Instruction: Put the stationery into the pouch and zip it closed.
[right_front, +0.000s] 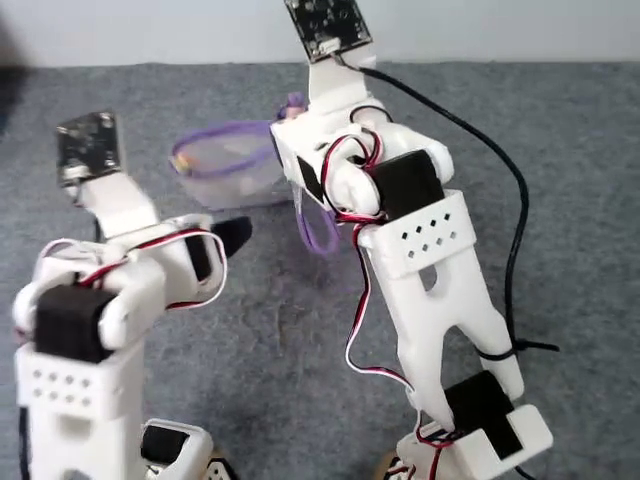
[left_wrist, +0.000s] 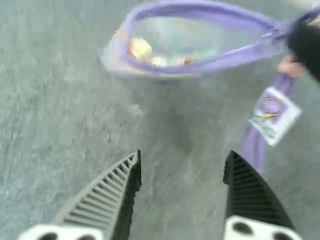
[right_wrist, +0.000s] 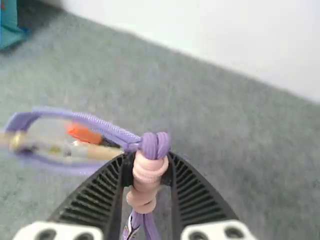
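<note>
**Right claw clenched on the pouch's strap, left claw released**

Nearest, the left gripper (left_wrist: 183, 160) hangs with its fingers spread over the grey table (right_front: 560, 150), just short of the pouch (left_wrist: 195, 45). The pouch lies on the table with stationery (right_wrist: 82, 134) inside. At one end the right gripper (right_wrist: 147, 160) pinches the beaded purple strap (right_wrist: 154, 142), and a paper tag (left_wrist: 275, 115) dangles nearby. The right arm (right_front: 430, 260) hides that end from above. Past it trails a black cable (right_front: 500, 170).

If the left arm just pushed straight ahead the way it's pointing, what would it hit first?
Most likely the purple-edged pouch, straight ahead of the left gripper. The gripper tilts downward, though, so it could touch the grey mat first; depth is unclear.
</note>
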